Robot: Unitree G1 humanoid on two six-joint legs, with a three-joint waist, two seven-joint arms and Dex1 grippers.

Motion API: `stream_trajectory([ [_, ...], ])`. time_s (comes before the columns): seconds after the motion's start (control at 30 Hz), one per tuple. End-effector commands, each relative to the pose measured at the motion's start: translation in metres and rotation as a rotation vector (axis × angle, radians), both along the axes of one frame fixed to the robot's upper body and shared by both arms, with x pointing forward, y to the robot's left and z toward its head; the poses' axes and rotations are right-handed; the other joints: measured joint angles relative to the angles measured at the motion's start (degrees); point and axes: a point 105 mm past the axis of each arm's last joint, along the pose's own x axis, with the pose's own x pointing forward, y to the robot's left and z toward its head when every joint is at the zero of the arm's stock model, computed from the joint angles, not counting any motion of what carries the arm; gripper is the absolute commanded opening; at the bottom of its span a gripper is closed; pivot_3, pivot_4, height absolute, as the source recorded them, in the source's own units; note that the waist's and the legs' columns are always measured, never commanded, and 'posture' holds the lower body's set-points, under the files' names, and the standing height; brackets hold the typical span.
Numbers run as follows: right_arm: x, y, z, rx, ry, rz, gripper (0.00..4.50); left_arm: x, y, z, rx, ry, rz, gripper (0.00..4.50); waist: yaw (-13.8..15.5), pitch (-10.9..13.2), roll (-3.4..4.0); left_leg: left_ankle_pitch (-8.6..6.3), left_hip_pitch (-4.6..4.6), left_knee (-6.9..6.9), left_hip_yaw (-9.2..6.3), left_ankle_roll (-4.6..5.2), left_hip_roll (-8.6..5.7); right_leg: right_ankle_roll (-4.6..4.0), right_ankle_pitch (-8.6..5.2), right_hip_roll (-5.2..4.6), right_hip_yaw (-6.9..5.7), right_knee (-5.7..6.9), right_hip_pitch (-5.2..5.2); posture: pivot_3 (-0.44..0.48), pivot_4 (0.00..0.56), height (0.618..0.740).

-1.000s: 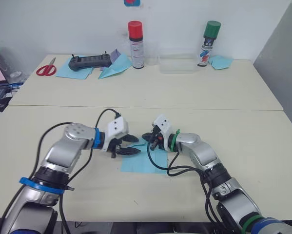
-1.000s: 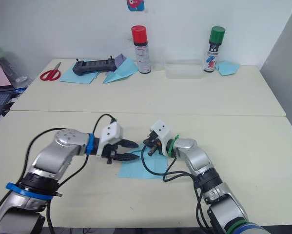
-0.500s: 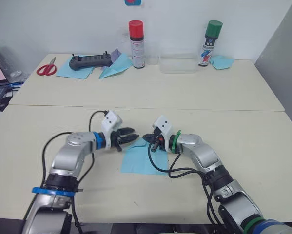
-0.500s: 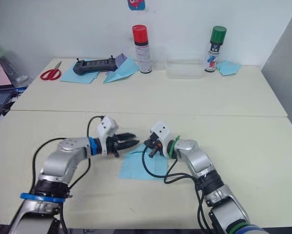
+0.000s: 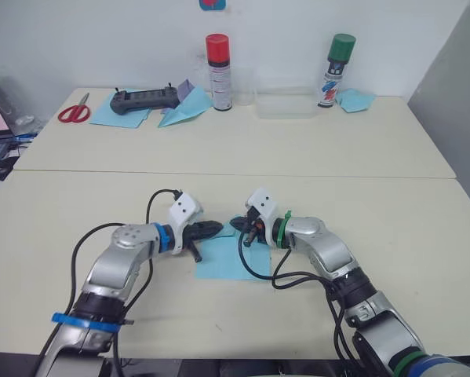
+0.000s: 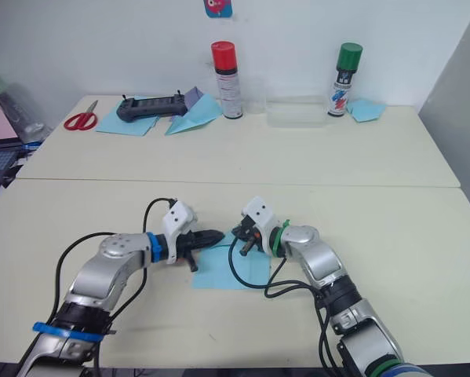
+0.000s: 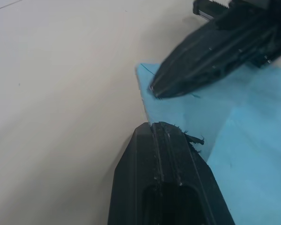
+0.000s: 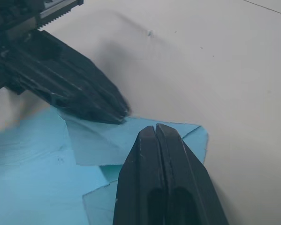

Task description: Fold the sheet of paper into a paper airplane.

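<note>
The light-blue sheet of paper (image 5: 223, 261) lies flat on the near table between my two arms, with creased flaps along its far edge (image 8: 91, 140). My left gripper (image 5: 212, 228) reaches in from the left, shut, its tips pinching the edge of a flap at the far-left corner (image 7: 145, 84). My right gripper (image 5: 235, 225) comes in from the right, shut, its tips over the far edge (image 8: 196, 133) of the sheet. The two grippers' tips nearly meet. No finished paper airplane can be seen from this sheet.
Along the back of the far table stand a red-capped spray can (image 5: 218, 71), a clear tray (image 5: 286, 104) and a green-capped can (image 5: 338, 69). At the back left lie a black controller (image 5: 144, 99) on blue sheets, a blue dart-shaped plane (image 5: 183, 110) and red scissors (image 5: 74, 111).
My left gripper went from open to shut and shifted to the sheet's far-left corner. The right gripper stayed shut in place.
</note>
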Motion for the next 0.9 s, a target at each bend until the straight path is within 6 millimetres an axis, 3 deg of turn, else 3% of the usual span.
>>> stream_trajectory([
  [0.03,-0.003,-0.006,-0.018,-0.042,0.061,-0.019,0.00,-0.015,0.022,-0.012,0.053,0.061,0.020,0.02,-0.04,0.00,0.00,0.00,0.02,0.00,0.00,0.00,0.00,0.00,-0.01,0.00,0.00,0.00,0.00,0.000,0.150,0.740],
  [0.13,-0.003,-0.004,-0.018,-0.040,0.060,-0.012,0.00,-0.017,0.033,-0.006,0.055,0.058,0.045,0.02,-0.09,-0.01,0.02,0.00,0.06,-0.01,0.00,0.00,0.02,0.03,-0.10,0.01,0.00,0.01,0.02,0.000,0.150,0.740],
  [0.27,-0.003,-0.004,-0.018,-0.041,0.061,-0.010,0.00,-0.011,0.036,0.020,0.022,-0.001,0.045,0.02,-0.07,0.00,0.03,0.00,0.07,0.00,0.01,0.00,0.02,0.02,-0.12,0.01,0.00,0.01,0.02,0.000,0.150,0.740],
  [0.43,-0.005,-0.004,-0.019,-0.044,0.061,-0.001,0.00,-0.002,0.013,0.048,-0.066,-0.067,0.002,0.02,0.06,0.00,0.01,0.00,0.04,0.01,-0.01,0.00,0.01,0.03,-0.12,0.01,-0.02,0.01,0.02,0.000,0.150,0.740],
  [0.57,-0.005,-0.003,-0.019,-0.045,0.060,0.003,0.00,-0.008,-0.005,0.034,-0.047,-0.042,-0.047,0.02,-0.01,0.00,0.01,0.00,0.04,0.01,0.03,0.00,0.01,0.03,-0.11,0.01,0.02,0.00,0.03,0.000,0.150,0.740],
  [0.7,-0.005,-0.003,-0.015,-0.030,0.049,0.004,0.00,-0.011,-0.008,0.010,0.021,-0.009,-0.063,0.02,-0.06,0.00,0.01,0.00,0.04,-0.03,0.01,0.00,0.02,0.02,-0.11,0.02,-0.01,0.01,-0.01,0.000,0.150,0.740],
  [0.9,-0.004,0.000,-0.006,0.016,0.033,0.010,0.00,-0.011,-0.011,-0.012,0.080,0.014,-0.092,0.02,-0.01,0.00,0.01,0.00,0.04,-0.01,0.02,0.00,-0.01,0.02,-0.11,0.01,0.01,0.01,0.03,0.000,0.150,0.740],
])
